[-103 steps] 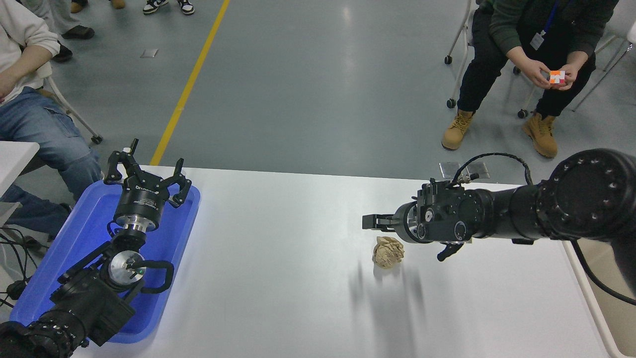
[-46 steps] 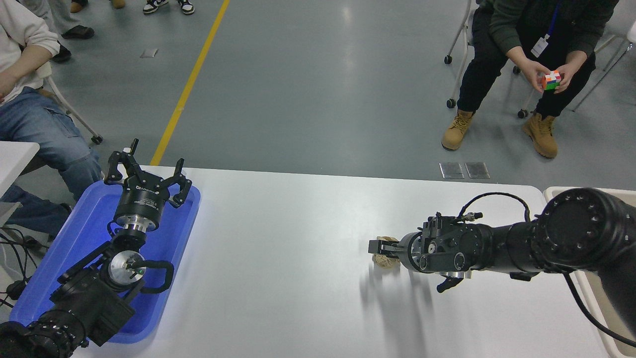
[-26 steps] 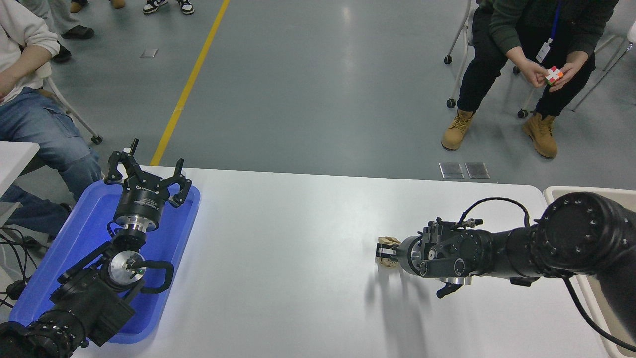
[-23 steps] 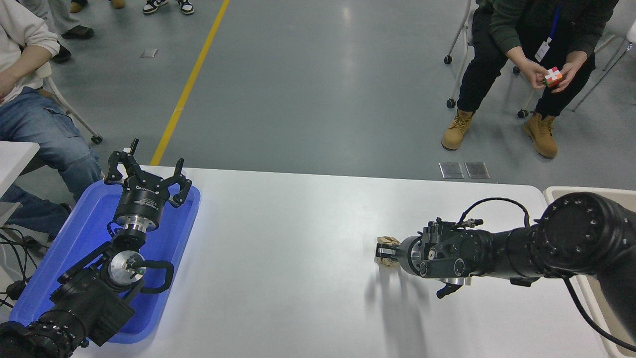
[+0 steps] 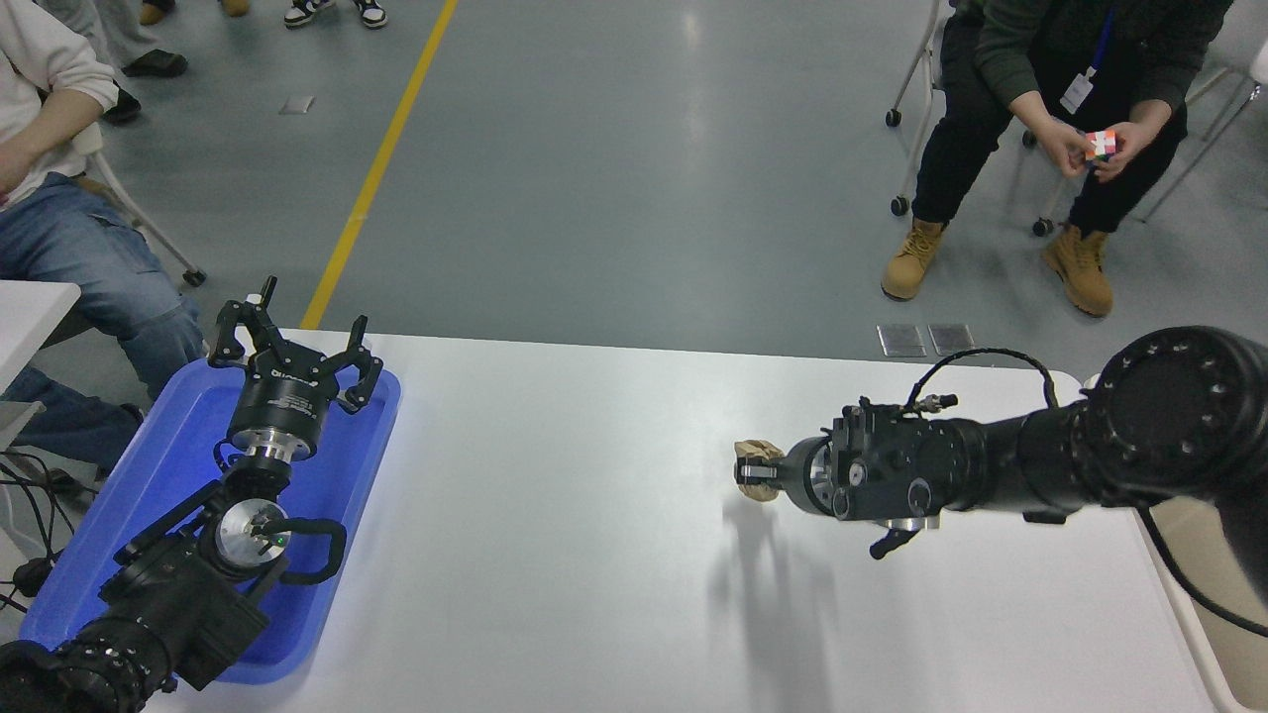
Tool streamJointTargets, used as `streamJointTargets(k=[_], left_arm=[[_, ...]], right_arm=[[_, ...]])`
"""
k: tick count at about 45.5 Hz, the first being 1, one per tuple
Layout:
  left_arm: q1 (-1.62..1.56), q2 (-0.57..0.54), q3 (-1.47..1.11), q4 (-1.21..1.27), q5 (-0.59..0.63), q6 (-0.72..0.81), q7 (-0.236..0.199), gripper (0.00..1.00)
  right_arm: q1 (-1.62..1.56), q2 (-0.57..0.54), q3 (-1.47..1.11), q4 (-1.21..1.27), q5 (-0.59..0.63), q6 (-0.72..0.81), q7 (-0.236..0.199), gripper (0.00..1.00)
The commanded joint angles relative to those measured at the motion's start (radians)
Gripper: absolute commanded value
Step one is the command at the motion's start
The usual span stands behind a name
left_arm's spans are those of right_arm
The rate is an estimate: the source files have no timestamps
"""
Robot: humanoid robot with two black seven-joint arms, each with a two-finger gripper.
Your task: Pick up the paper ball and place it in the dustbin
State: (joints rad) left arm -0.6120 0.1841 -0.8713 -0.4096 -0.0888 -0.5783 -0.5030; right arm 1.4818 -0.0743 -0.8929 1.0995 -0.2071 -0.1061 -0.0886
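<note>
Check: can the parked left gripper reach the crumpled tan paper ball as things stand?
Probably not: the left gripper sits open over the blue plastic tray, across the white table from the crumpled tan paper ball, held in the right gripper.

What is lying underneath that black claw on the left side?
A shallow blue plastic tray lies under the open left gripper and its parked arm. The arm hides the tray's middle, so anything lying there stays unseen; the visible blue floor looks bare.

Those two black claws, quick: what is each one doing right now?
Left tool: open, holding nothing, parked over the blue tray.
Right tool: closed on the paper ball, lifted above the table.
</note>
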Motion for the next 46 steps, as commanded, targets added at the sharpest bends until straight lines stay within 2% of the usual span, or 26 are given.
streamJointTargets(k=[1, 32, 38, 46], left_arm=[[0.0, 0.0, 0.0, 0.0, 0.0, 0.0, 0.0, 1.0], [0.0, 0.0, 0.0, 0.0, 0.0, 0.0, 0.0, 1.0], [0.0, 0.0, 0.0, 0.0, 0.0, 0.0, 0.0, 1.0], [0.0, 0.0, 0.0, 0.0, 0.0, 0.001, 0.0, 1.0]], right_arm=[[0.21, -0.11, -0.018, 0.1, 0.008, 0.137, -0.008, 0.0], [0.684, -0.303, -0.15, 0.115, 0.006, 0.796, -0.014, 0.0], [0.744, -0.341, -0.15, 0.115, 0.005, 0.885, -0.026, 0.0], [0.825, -0.364, -0.149, 0.117, 0.003, 0.891, -0.028, 0.0]])
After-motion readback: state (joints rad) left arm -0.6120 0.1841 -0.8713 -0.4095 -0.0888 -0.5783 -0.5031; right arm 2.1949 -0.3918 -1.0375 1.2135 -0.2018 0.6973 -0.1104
